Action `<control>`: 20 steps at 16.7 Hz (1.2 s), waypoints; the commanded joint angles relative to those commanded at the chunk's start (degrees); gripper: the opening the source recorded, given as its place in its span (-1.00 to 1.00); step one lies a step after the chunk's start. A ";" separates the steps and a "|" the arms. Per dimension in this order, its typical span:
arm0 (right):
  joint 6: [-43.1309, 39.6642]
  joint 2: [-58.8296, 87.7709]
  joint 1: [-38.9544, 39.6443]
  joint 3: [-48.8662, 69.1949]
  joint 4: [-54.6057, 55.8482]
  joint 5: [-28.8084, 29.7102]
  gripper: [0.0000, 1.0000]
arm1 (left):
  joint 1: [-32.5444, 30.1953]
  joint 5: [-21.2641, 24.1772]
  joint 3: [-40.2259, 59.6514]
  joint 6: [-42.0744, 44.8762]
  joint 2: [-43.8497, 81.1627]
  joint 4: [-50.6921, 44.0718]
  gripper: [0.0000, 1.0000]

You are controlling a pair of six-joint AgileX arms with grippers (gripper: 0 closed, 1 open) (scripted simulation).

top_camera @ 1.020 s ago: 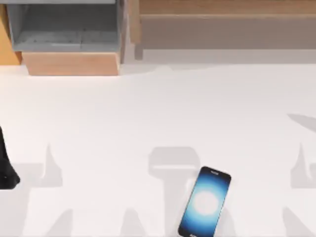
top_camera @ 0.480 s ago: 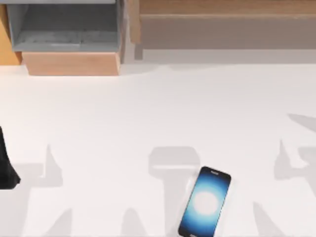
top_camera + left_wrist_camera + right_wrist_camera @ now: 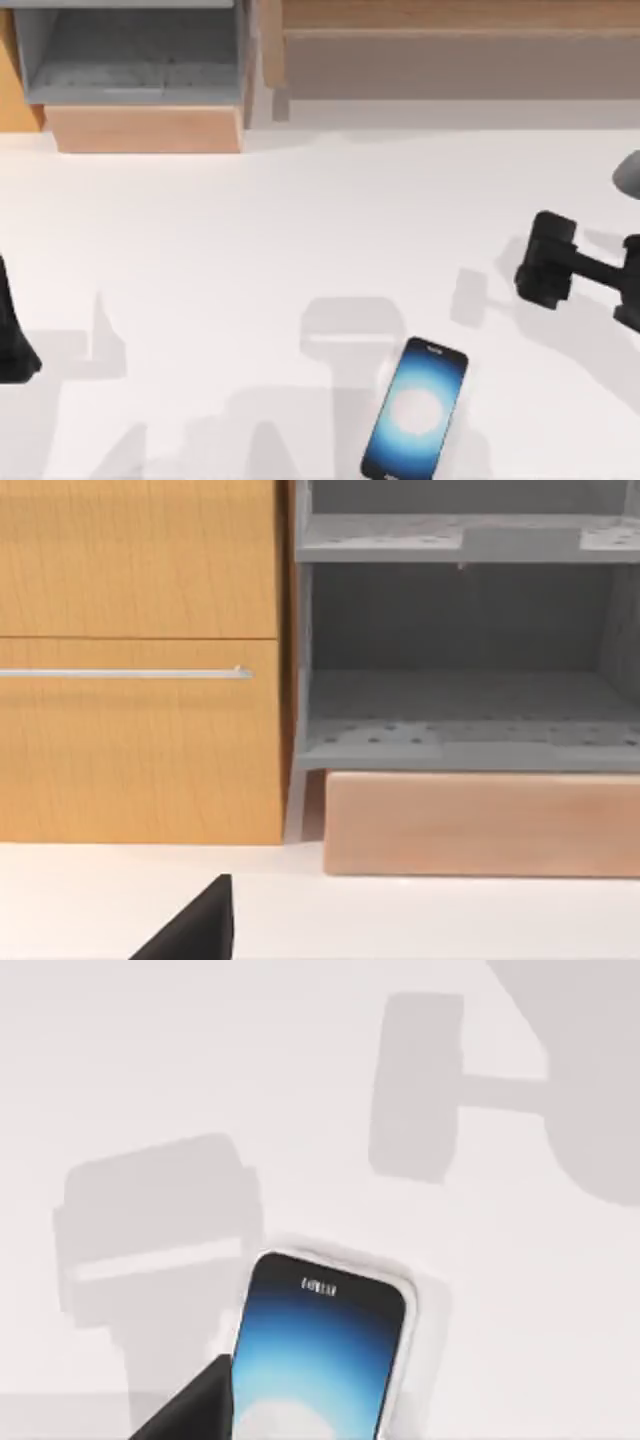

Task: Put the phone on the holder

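Note:
The phone [image 3: 415, 410] lies flat on the white table [image 3: 300, 220] near the front edge, right of centre. It is a black slab whose screen glows blue with a white middle, and its top end points away from the front. The right wrist view looks down on the phone's [image 3: 320, 1345] top half. My right gripper [image 3: 537, 260] hovers over the table to the right of the phone and farther back, pointing down, apart from it. My left arm [image 3: 10, 340] is parked at the table's left edge. The holder is out of view.
At the back left stand a grey open shelf unit [image 3: 130, 60] and a wooden block [image 3: 145, 128]; the left wrist view adds a wooden cabinet front [image 3: 140, 660]. A long wooden board [image 3: 450, 40] runs along the back right. Grey shadows lie around the phone.
My right arm has come in from the right edge and moved left over the table toward the phone. The phone and my left arm have not moved.

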 joint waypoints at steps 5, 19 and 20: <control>16.08 24.72 10.89 16.76 -13.48 -0.17 1.00 | 0.00 0.00 0.00 0.00 0.00 0.00 1.00; 27.60 41.91 18.60 29.04 -21.27 -0.12 1.00 | 0.00 0.00 0.00 0.00 0.00 0.00 1.00; 27.60 42.60 18.65 28.26 -19.95 -0.11 1.00 | 0.00 0.00 0.00 0.00 0.00 0.00 1.00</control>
